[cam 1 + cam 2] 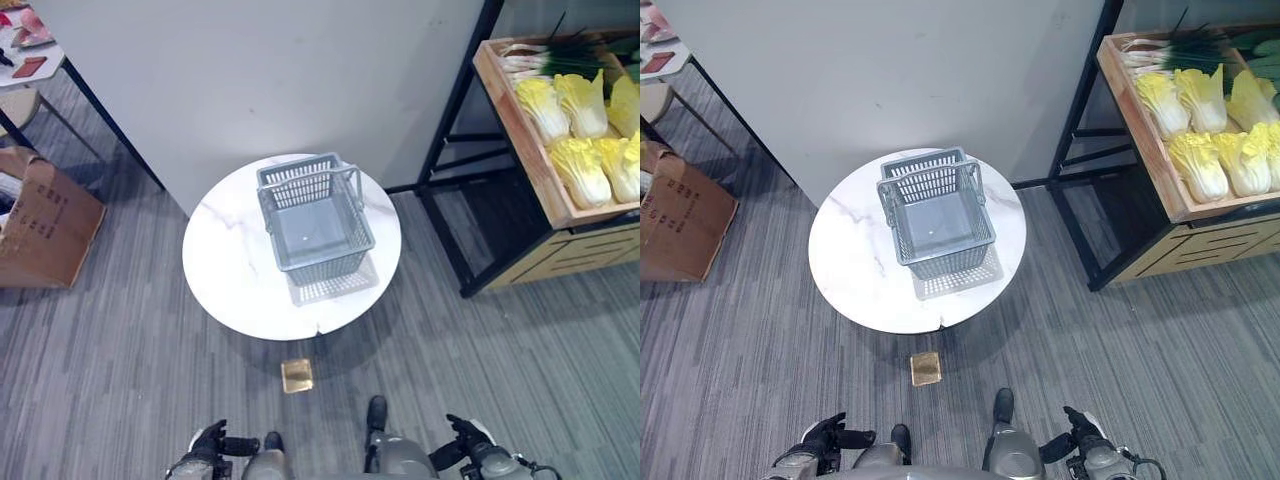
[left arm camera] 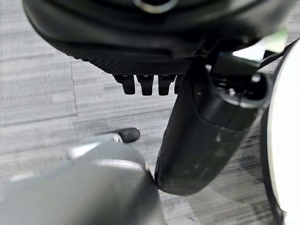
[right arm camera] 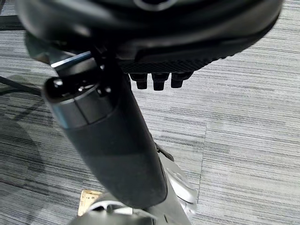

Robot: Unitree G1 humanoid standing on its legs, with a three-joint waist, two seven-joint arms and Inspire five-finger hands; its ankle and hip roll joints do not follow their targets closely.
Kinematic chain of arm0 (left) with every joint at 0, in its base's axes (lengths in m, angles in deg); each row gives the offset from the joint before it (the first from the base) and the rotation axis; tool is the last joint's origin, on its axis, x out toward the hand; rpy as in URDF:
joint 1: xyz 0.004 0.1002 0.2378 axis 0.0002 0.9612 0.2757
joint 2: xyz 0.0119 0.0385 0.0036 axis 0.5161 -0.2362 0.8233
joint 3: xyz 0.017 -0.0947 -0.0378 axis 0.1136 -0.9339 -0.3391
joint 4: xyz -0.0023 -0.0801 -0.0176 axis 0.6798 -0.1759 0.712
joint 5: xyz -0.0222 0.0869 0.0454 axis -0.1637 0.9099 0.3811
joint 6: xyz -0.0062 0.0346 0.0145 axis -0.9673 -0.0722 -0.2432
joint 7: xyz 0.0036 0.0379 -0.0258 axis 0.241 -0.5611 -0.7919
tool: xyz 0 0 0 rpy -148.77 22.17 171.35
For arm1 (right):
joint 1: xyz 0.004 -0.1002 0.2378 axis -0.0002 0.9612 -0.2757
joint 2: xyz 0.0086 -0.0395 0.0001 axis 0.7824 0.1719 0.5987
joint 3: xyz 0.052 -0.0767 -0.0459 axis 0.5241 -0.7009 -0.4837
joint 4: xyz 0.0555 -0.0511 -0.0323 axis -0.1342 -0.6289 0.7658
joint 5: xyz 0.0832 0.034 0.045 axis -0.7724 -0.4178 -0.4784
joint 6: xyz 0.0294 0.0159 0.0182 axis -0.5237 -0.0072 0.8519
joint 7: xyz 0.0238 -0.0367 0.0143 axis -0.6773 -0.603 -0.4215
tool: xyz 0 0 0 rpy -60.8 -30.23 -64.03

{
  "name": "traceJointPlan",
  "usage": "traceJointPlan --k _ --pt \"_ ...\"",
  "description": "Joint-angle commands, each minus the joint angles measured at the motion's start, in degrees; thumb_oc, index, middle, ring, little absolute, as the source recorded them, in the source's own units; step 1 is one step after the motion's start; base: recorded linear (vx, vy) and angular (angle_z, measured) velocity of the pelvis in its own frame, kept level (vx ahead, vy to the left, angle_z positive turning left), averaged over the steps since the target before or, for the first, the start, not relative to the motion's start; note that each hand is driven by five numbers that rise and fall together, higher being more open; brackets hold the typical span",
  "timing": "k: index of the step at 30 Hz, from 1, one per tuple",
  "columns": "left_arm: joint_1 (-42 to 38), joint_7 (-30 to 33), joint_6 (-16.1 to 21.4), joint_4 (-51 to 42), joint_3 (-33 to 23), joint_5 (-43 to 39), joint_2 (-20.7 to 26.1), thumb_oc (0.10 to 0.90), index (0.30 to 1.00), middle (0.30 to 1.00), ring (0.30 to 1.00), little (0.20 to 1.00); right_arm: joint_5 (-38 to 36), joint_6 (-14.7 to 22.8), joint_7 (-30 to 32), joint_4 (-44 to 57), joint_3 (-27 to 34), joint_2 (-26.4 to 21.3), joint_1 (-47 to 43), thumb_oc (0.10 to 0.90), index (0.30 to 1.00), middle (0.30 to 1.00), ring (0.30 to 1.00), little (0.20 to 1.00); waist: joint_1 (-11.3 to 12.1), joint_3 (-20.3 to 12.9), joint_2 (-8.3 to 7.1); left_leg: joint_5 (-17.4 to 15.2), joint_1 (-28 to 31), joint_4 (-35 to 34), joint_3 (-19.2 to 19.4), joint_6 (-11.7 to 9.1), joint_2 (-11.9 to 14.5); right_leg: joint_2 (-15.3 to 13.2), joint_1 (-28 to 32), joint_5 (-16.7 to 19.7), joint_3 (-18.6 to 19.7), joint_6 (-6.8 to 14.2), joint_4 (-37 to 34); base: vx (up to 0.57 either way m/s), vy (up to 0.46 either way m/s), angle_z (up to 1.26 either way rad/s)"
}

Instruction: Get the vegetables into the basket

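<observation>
Both hands hang low by the robot's sides, nearest the camera: left hand point(image 1: 212, 440) & right hand point(image 1: 462, 434), fingers loose & straight, holding nothing, prob. bc no veg is picked yet. Next, the big wood crate point(image 1: 540, 175) on the black rack to the right holds the yellow cabbages point(image 1: 580, 170) & green onions point(image 1: 545, 55), well apart from the empty grey basket point(image 1: 318, 225). The basket sits on the round white table point(image 1: 225, 270), w/ grey striped floor, a brown box point(image 1: 45, 220) at left & a small gold square point(image 1: 297, 375) on the floor.
</observation>
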Motion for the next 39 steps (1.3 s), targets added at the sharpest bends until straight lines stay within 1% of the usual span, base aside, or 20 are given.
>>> traceJointPlan --k 1,3,5,7,13,19,20,21,22,23,24,25,26,27,30,31,33,35,37,39 --pt "1.05 0.43 0.34 0.87 0.02 -0.58 0.79 0.900 1.000 1.000 1.000 1.000 -3.28 0.42 1.31 -1.33 1.37 -1.34 -0.68 0.900 1.000 1.000 1.000 1.000 0.49 0.50 -0.30 1.19 -1.98 -5.75 1.17 2.54 -0.45 -3.59 -1.66 -0.28 4.35 6.17 5.58 0.15 0.158 0.11" --pt "1.06 0.76 0.50 1.58 -0.04 -0.47 1.06 0.900 1.000 1.000 1.000 1.000 -2.61 0.37 1.29 -1.74 1.23 -1.11 -0.52 0.900 1.000 1.000 1.000 1.000 1.01 0.14 0.20 1.17 -2.79 -5.84 -0.50 2.81 -0.85 -4.13 -1.22 -0.61 6.21 6.66 5.68 0.15 0.179 -0.16" --pt "1.05 0.60 0.43 1.65 -0.22 -0.64 1.13 0.900 1.000 1.000 1.000 1.000 -2.67 0.31 1.00 -1.94 1.19 -0.71 -0.64 0.900 1.000 1.000 1.000 1.000 0.83 0.08 0.22 0.75 -2.41 -6.19 -0.22 3.06 -1.09 -4.29 -1.24 -0.40 7.08 6.74 5.78 0.06 0.133 -0.43" --pt "1.21 0.14 0.30 1.30 0.03 -0.12 1.19 0.900 1.000 1.000 1.000 1.000 -2.17 -0.05 0.79 -1.62 1.13 0.73 -0.03 0.900 1.000 1.000 1.000 1.000 0.63 -0.28 -0.43 -0.18 -0.53 -7.72 1.74 4.17 -2.37 -5.43 -1.35 0.99 8.91 7.52 5.71 0.08 0.259 -0.44" --pt "0.83 0.32 0.18 0.63 0.16 0.82 2.44 0.900 1.000 1.000 1.000 1.000 -0.44 -0.61 0.97 -1.10 -0.26 2.55 -0.09 0.900 1.000 1.000 1.000 1.000 1.04 -0.41 -1.70 -0.83 2.03 -10.56 4.04 5.66 -4.29 -7.40 -1.75 3.77 9.69 9.36 5.08 0.02 0.141 -0.23" --pt "0.92 1.13 0.13 1.41 -0.63 1.08 3.05 0.900 1.000 1.000 1.000 1.000 -1.20 -0.56 3.16 -2.01 1.85 2.05 0.20 0.900 1.000 1.000 1.000 1.000 0.75 -1.28 -2.63 -0.98 3.88 -12.00 4.96 5.85 -4.38 -7.61 -1.24 4.45 10.15 9.89 4.81 0.04 0.038 -0.04" --pt "0.60 1.70 0.11 1.91 -1.31 1.07 3.58 0.900 1.000 1.000 1.000 1.000 -1.48 -0.26 5.32 -2.61 3.94 0.61 -0.39 0.900 1.000 1.000 1.000 1.000 0.59 -1.87 -2.95 -1.05 4.60 -12.52 5.20 5.74 -4.26 -7.55 -0.79 4.23 10.08 10.04 4.46 0.10 0.016 -0.13" --pt "0.27 2.83 0.06 1.76 -2.72 0.47 4.77 0.900 1.000 1.000 1.000 1.000 0.18 -0.35 11.64 0.59 8.31 -5.27 -3.33 0.900 1.000 1.000 1.000 1.000 0.29 -2.15 -3.19 -1.36 4.90 -12.63 5.46 5.38 -3.89 -7.46 -0.50 3.99 9.99 10.27 3.73 0.07 0.006 -0.12" --pt "0.26 2.84 0.05 1.76 -2.71 0.47 4.75 0.900 1.000 1.000 1.000 1.000 0.20 -0.38 11.65 0.62 8.32 -5.28 -3.32 0.900 1.000 1.000 1.000 1.000 0.29 -2.12 -3.16 -1.37 4.93 -12.63 5.45 5.38 -3.88 -7.44 -0.47 3.98 9.97 10.26 3.72 0.01 0.007 -0.12" --pt "1.41 2.99 0.57 0.37 -3.39 0.32 5.12 0.900 1.000 1.000 1.000 1.000 9.64 -1.04 15.65 9.14 6.78 -10.24 -4.08 0.900 1.000 1.000 1.000 1.000 0.60 -1.65 -3.06 -1.26 4.88 -12.63 5.37 5.16 -3.58 -7.45 -0.33 3.97 9.63 10.41 3.41 -0.01 0.000 -0.09" --pt "1.41 3.00 0.57 0.37 -3.39 0.32 5.12 0.900 1.000 1.000 1.000 1.000 9.65 -1.06 15.64 9.17 6.80 -10.23 -4.07 0.900 1.000 1.000 1.000 1.000 0.59 -1.78 -3.08 -1.18 4.71 -12.63 5.36 5.16 -3.61 -7.47 -0.50 4.04 9.64 10.40 3.40 -0.04 -0.007 -0.07" --pt "3.05 3.23 1.18 -0.94 -4.07 0.31 4.87 0.900 1.000 1.000 1.000 1.000 17.55 -1.42 19.29 21.57 7.00 -15.46 -4.02 0.900 1.000 1.000 1.000 1.000 0.83 -1.30 -3.02 -0.99 4.28 -12.63 4.99 5.05 -3.49 -7.51 -0.67 4.11 9.27 10.57 3.24 -0.05 -0.012 0.00" --pt "3.29 3.22 1.30 -1.11 -4.16 0.40 4.57 0.900 1.000 1.000 1.000 1.000 20.10 -1.38 21.02 26.59 7.51 -17.86 -4.89 0.900 1.000 1.000 1.000 1.000 0.99 -1.08 -3.09 -0.85 3.98 -12.63 4.77 4.95 -3.41 -7.52 -0.78 4.12 9.07 10.58 3.12 -0.04 -0.012 -0.02" --pt "3.28 3.23 1.30 -1.11 -4.12 0.41 4.52 0.900 1.000 1.000 1.000 1.000 20.17 -1.50 20.97 26.80 7.64 -17.91 -4.73 0.900 1.000 1.000 1.000 1.000 0.97 -1.05 -3.01 -0.86 4.01 -12.63 4.71 4.94 -3.39 -7.51 -0.71 4.10 9.00 10.58 3.11 -0.03 -0.018 0.01" --pt "3.16 3.51 1.14 -0.92 -4.74 0.92 3.94 0.900 1.000 1.000 1.000 1.000 29.34 -1.11 24.34 42.59 7.71 -24.86 -9.18 0.900 1.000 1.000 1.000 1.000 1.97 -0.72 -3.22 -0.53 3.06 -12.63 4.04 4.67 -3.08 -7.59 -0.78 4.15 7.88 10.57 2.72 -0.03 -0.033 0.08" --pt "3.12 3.52 1.15 -0.90 -4.79 0.93 3.90 0.900 1.000 1.000 1.000 1.000 29.38 -1.15 24.29 42.66 7.72 -24.89 -9.20 0.900 1.000 1.000 1.000 1.000 1.90 -0.69 -3.17 -0.53 3.05 -12.63 3.99 4.67 -3.07 -7.59 -0.75 4.14 7.82 10.57 2.70 -0.01 -0.036 0.17" --pt "2.65 3.39 0.62 -0.55 -4.21 2.14 4.23 0.900 1.000 1.000 1.000 1.000 32.79 0.36 23.75 48.92 3.13 -28.42 -16.30 0.900 1.000 1.000 1.000 1.000 3.36 -0.59 -3.36 -0.17 2.24 -12.63 3.34 4.50 -2.96 -7.58 -0.63 4.08 7.09 10.50 2.39 -0.02 -0.048 0.25" --pt "2.65 3.28 0.36 -0.30 -3.88 2.71 4.29 0.900 1.000 1.000 1.000 1.000 33.25 0.82 23.14 50.20 1.13 -29.27 -18.67 0.900 1.000 1.000 1.000 1.000 3.89 -0.41 -3.43 0.00 1.81 -12.63 3.04 4.45 -2.92 -7.63 -0.62 4.08 6.71 10.49 2.27 -0.03 -0.036 0.21" --pt "2.47 2.82 0.07 -0.25 -2.64 2.88 4.51 0.900 1.000 1.000 1.000 1.000 34.29 2.31 19.12 54.01 -8.27 -30.86 -29.56 0.900 1.000 1.000 1.000 1.000 5.51 0.22 -3.37 0.29 1.03 -12.63 2.44 4.16 -2.77 -7.61 -0.61 4.03 5.99 10.43 2.03 -0.04 -0.034 0.13" --pt "2.37 2.81 0.05 -0.25 -2.59 2.86 4.49 0.900 1.000 1.000 1.000 1.000 33.89 2.45 18.95 53.31 -9.61 -30.83 -31.19 0.900 1.000 1.000 1.000 1.000 5.61 0.25 -3.36 0.57 0.52 -12.63 2.27 4.17 -2.86 -7.66 -0.95 4.22 5.86 10.41 1.99 -0.03 -0.013 0.18"
